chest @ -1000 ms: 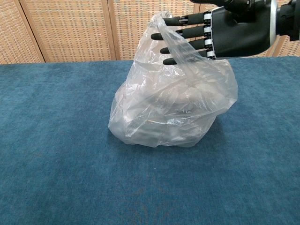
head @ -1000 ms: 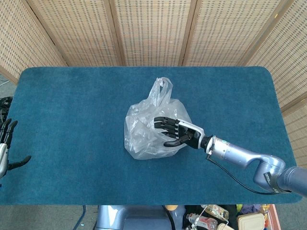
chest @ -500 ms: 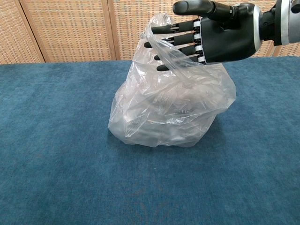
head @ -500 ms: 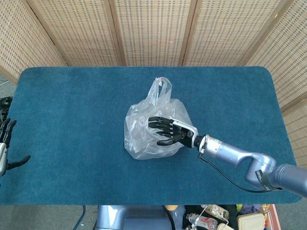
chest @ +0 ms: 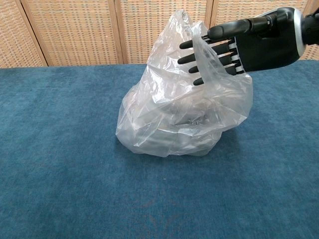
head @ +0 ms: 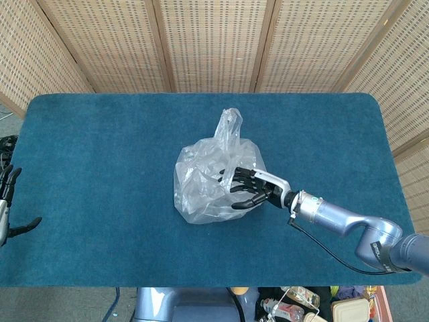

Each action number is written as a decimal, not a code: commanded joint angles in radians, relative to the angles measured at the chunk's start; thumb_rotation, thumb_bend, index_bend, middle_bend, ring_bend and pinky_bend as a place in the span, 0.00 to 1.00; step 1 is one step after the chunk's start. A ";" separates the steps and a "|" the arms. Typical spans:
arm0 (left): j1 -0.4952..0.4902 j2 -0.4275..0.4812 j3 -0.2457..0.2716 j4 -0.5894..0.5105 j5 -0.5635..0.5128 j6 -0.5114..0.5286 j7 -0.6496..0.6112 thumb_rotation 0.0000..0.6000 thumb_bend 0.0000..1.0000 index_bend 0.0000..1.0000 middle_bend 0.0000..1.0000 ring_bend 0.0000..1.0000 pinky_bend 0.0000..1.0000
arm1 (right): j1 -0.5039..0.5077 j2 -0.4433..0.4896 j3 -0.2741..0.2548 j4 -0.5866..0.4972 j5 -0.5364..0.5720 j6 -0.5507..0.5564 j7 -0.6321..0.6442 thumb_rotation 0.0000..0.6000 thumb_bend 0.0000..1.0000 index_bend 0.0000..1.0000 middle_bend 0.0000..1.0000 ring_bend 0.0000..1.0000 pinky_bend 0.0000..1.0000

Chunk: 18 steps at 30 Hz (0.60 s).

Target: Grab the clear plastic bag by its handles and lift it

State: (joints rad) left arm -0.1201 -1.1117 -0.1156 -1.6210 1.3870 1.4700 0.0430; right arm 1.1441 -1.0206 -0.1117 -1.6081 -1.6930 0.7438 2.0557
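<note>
At the near left edge of the table (head: pixel 100 168), in the head view only, the left hand (head: pixel 8 208) hangs just off the blue cloth, its dark fingers spread and nothing in it. Along the near right, a silver arm (head: pixel 342 221) reaches in from the right corner toward the middle of the table. It ends in the right hand (chest: pixel 249 45), black with a white back, which is raised above the cloth at the right side of the bag (chest: pixel 174 114). Its fingers (chest: pixel 209 50) are stretched out flat toward the left and spread apart; a thin fold of clear plastic, one of the handles (chest: pixel 209 64), drapes across them in the chest view, so they look pushed through or under the loop, but they do not curl around it and the thumb stays straight above. The hand holds nothing firmly. The clear plastic bag sits near the centre of the table, its crumpled base resting on the cloth, with pale shapes inside too blurred to make out. Its top rises to a peak on the far side, where the other handle (head: pixel 229 124) stands upright. Behind the table, woven wicker screens (head: pixel 214 40) close off the far side.
</note>
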 commanded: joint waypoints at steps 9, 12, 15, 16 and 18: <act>-0.002 0.001 -0.005 0.003 -0.013 -0.006 -0.004 1.00 0.02 0.00 0.00 0.00 0.00 | 0.012 -0.018 -0.005 0.032 -0.084 0.126 0.292 1.00 0.00 0.20 0.22 0.10 0.16; -0.004 0.001 -0.006 0.003 -0.015 -0.008 -0.002 1.00 0.02 0.00 0.00 0.00 0.00 | 0.029 -0.035 0.002 0.055 -0.090 0.154 0.385 1.00 0.00 0.22 0.25 0.13 0.21; -0.004 0.001 -0.007 0.004 -0.019 -0.010 -0.003 1.00 0.02 0.00 0.00 0.00 0.00 | 0.045 -0.044 0.007 0.079 -0.094 0.168 0.441 1.00 0.00 0.26 0.29 0.18 0.22; -0.004 0.001 -0.008 0.005 -0.021 -0.010 -0.004 1.00 0.01 0.00 0.00 0.00 0.00 | 0.052 -0.045 0.007 0.085 -0.095 0.164 0.448 1.00 0.00 0.27 0.30 0.19 0.22; -0.004 0.002 -0.010 0.006 -0.025 -0.012 -0.006 1.00 0.01 0.00 0.00 0.00 0.00 | 0.067 -0.043 0.008 0.093 -0.093 0.156 0.469 1.00 0.00 0.31 0.34 0.24 0.23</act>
State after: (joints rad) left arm -0.1240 -1.1103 -0.1249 -1.6156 1.3620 1.4580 0.0372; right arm 1.1978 -1.0594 -0.1069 -1.5239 -1.7832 0.8987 2.5044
